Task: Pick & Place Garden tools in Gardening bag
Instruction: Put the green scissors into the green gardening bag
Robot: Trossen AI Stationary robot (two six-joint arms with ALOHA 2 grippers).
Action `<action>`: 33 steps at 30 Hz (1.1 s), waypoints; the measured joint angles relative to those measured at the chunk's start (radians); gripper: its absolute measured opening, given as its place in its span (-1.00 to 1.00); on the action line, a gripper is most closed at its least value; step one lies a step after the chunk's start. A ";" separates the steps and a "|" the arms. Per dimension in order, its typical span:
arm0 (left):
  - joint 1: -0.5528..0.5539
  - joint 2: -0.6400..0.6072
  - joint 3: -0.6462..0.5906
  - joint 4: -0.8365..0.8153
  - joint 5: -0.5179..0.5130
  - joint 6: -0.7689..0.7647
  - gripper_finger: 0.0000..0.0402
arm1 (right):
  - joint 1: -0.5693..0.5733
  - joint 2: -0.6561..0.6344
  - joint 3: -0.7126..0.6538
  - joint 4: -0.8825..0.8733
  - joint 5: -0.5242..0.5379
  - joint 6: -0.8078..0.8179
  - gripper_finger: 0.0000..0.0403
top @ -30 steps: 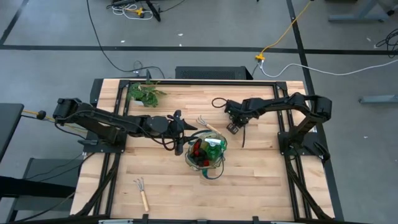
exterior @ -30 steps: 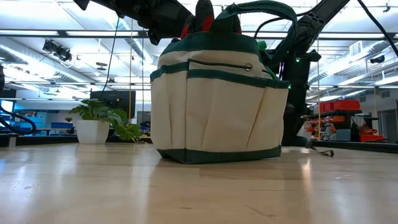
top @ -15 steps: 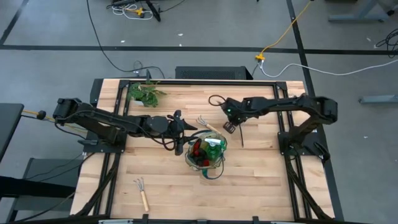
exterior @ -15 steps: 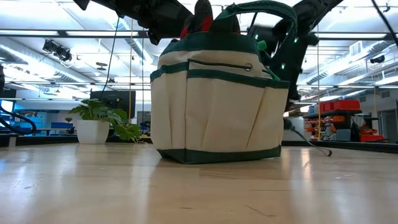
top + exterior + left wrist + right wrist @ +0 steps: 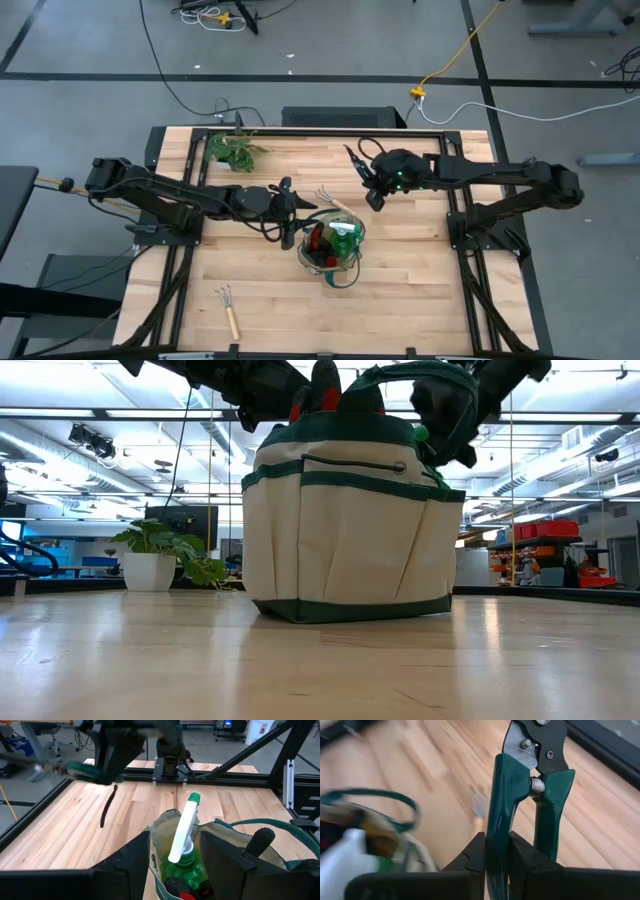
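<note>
Your right gripper [image 5: 495,851] is clenched on one green handle of the pruning shears [image 5: 530,785], carried in the air beside the gardening bag [image 5: 332,245], which sits mid-desk [image 5: 420,290]. The left gripper [image 5: 296,212] hovers spread at the bag's rim. With one handle pinched, the shears may swing or snag a loop handle on lowering, tipping the bag.
</note>
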 joint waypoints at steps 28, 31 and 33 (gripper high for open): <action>0.000 0.000 0.000 0.001 0.000 0.003 -0.11 | 0.298 -0.018 0.001 0.365 0.067 -0.047 -0.78; 0.000 0.000 0.000 0.001 0.000 0.004 -0.11 | 0.331 -0.018 0.001 0.399 0.092 -0.054 -0.78; 0.000 0.000 0.000 0.001 0.000 0.004 -0.11 | 0.355 -0.014 0.001 0.431 0.114 -0.066 -0.78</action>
